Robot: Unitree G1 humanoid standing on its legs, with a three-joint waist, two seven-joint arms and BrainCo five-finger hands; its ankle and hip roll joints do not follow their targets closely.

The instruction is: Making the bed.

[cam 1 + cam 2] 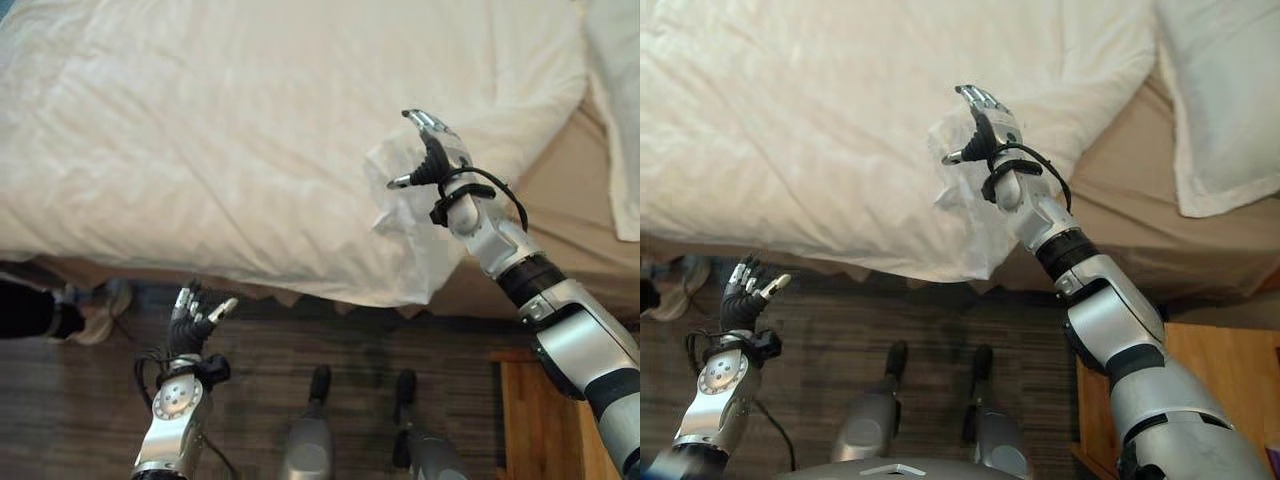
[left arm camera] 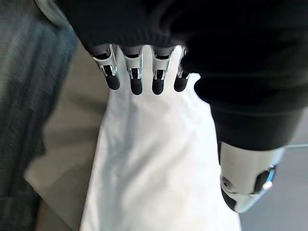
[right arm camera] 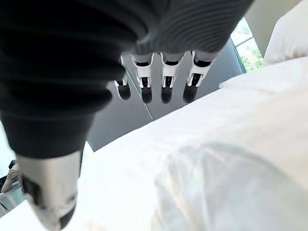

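Note:
A white duvet [image 1: 230,140] covers most of the bed, and its crumpled corner [image 1: 405,245] hangs over the near edge. To the right of it the tan sheet [image 1: 570,190] lies bare. My right hand [image 1: 437,150] is raised just above that corner, open, with its fingers [image 3: 166,82] relaxed and nothing between them and the thumb. My left hand [image 1: 190,325] hovers at about bed height, just short of the duvet's near edge, open and empty. Past its fingers [image 2: 137,72] in the left wrist view lies the white duvet [image 2: 154,168].
A white pillow [image 1: 1220,100] rests on the sheet at the far right. A wooden nightstand [image 1: 545,420] stands at the lower right beside the bed. A person's shoe [image 1: 100,305] is on the dark floor [image 1: 350,340] at the left.

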